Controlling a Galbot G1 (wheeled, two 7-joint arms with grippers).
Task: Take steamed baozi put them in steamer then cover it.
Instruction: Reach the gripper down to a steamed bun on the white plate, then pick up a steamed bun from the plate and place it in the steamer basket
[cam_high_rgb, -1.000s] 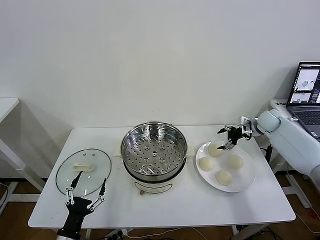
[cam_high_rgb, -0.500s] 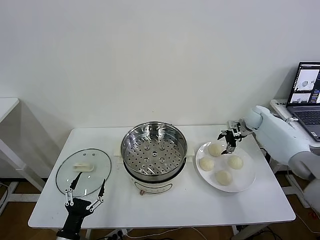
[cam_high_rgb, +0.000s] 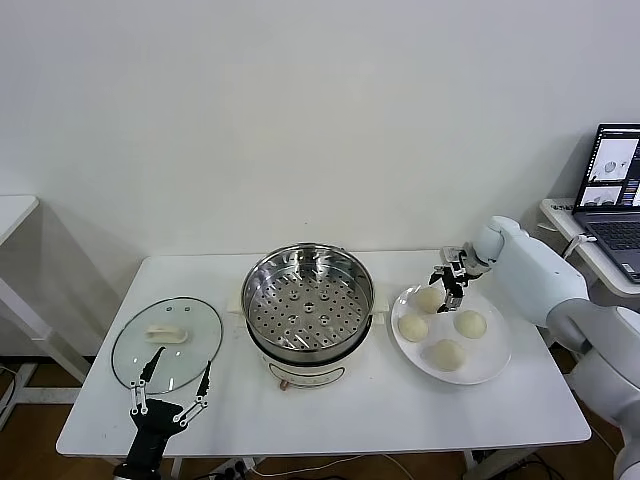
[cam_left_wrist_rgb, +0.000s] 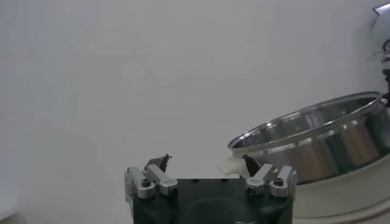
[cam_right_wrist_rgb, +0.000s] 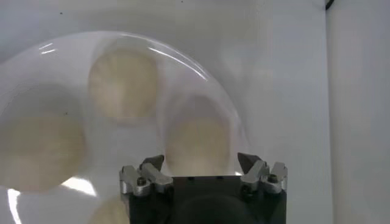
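buns: four (cam_high_rgb: 431, 299) on one plate (cam_high_rgb: 497, 355), right of the steamer (cam_high_rgb: 308, 300) | lid (cam_high_rgb: 167, 342): left of steamer | right claw (cam_high_rgb: 449, 281) spread above rear bun | left claw (cam_high_rgb: 170, 392) spread, front-left of steamer by bench (cam_high_rgb: 330, 420) edge

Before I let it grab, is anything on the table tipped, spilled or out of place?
Nothing stands out: four cream-white buns sit on the flat white plate, the stainless-steel steamer stands upright, and the glass lid lies flat.

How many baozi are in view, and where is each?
4, all on the white plate: far-left baozi under the open right gripper, left, right, nearest. None seems hidden.
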